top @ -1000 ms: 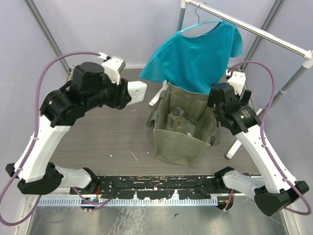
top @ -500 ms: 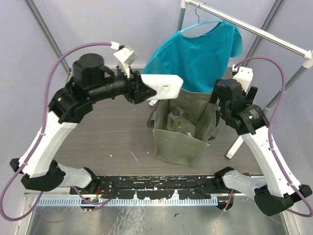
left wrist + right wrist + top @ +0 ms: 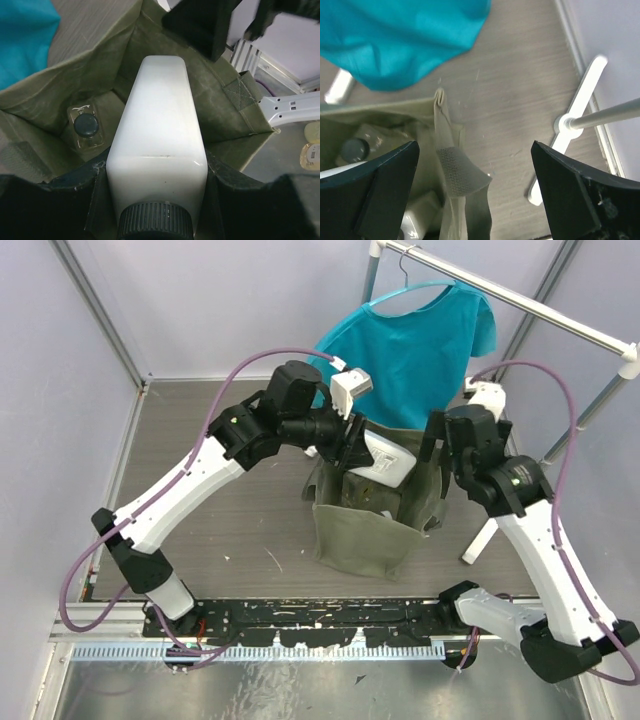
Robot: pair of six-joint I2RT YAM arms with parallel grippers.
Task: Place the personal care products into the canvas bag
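— Over the canvas bag, nearest your wrist, what is there?

— My left gripper, clamped tight from both sides on one white rectangular bottle. Its dark ribbed cap is toward my wrist and its body points down into the bag's open mouth. I can't tell whether the far end has passed the rim.

— And inside the bag?

— One clear yellowish bottle with a dark cap, down on the bag's floor, beside the held bottle and apart from it. My right wrist view also shows one pale glossy shape low in the bag, and I cannot say what it is. So I count two bottles for certain.

— Your other hand?

— My right gripper hangs over the bag's rim on the side away from my left arm. Its fingers are spread wide and hold nothing. One webbed handle strap of the bag lies beneath it.

— Beyond the bag?

— One teal shirt on one hanger, hung from one white rack behind the bag. The hem comes down just behind the bag's back rim. One white rack foot rests on the surface just beside the bag.

— The surface and the room?

— The one olive-green bag stands upright on a grey wood-grain table. Pale lilac-grey walls close in behind the bag, with metal posts at the corners.
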